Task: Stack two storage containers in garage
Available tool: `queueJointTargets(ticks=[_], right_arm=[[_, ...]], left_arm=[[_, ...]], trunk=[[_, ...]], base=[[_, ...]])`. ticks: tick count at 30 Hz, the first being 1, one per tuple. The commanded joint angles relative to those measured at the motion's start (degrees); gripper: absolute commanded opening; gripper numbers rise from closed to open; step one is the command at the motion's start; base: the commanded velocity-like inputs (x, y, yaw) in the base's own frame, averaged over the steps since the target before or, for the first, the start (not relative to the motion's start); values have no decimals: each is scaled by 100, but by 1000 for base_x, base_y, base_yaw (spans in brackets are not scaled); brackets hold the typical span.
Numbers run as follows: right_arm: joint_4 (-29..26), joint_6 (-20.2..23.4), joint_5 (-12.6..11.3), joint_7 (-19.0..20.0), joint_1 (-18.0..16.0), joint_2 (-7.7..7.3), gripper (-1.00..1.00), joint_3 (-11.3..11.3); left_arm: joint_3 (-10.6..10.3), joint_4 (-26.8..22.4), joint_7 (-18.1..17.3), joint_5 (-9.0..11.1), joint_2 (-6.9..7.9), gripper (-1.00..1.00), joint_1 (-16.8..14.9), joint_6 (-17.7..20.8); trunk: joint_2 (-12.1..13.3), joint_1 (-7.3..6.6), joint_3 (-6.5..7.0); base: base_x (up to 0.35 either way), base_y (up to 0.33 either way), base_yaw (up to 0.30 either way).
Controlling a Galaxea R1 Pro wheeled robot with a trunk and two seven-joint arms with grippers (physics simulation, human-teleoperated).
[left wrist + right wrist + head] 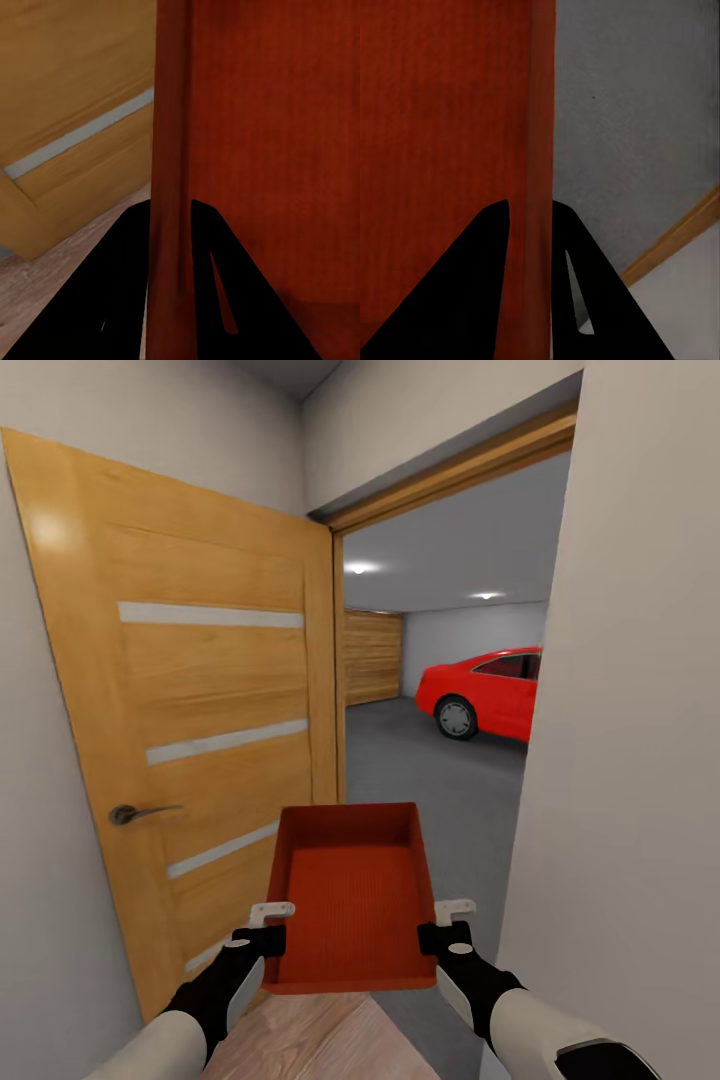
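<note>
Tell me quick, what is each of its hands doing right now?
Left gripper: closed on the left wall of the storage container.
Right gripper: closed on the same container's right wall.

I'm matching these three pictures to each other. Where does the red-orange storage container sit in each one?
Head view: storage container low centre, held between both grippers.
Left wrist view: its wall fills the right side, rim between the jaws.
Right wrist view: its wall fills the left side.
Shared landmark: the container's clamped rim.
</note>
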Motion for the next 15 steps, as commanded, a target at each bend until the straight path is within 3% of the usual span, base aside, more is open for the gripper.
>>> queueJointTargets(ticks=[1, 15], right_arm=[[-14, -72, 92, -105, -8, -48, -100, -210], [-14, -72, 91, -105, -8, -48, -100, -209]], left_arm=[[226, 0, 96, -8, 13, -100, 3, 46], [226, 0, 90, -5, 13, -100, 3, 46]], trunk=[[-4, 4, -2], [-4, 4, -2]], base=[[215, 242, -275], [223, 242, -268]])
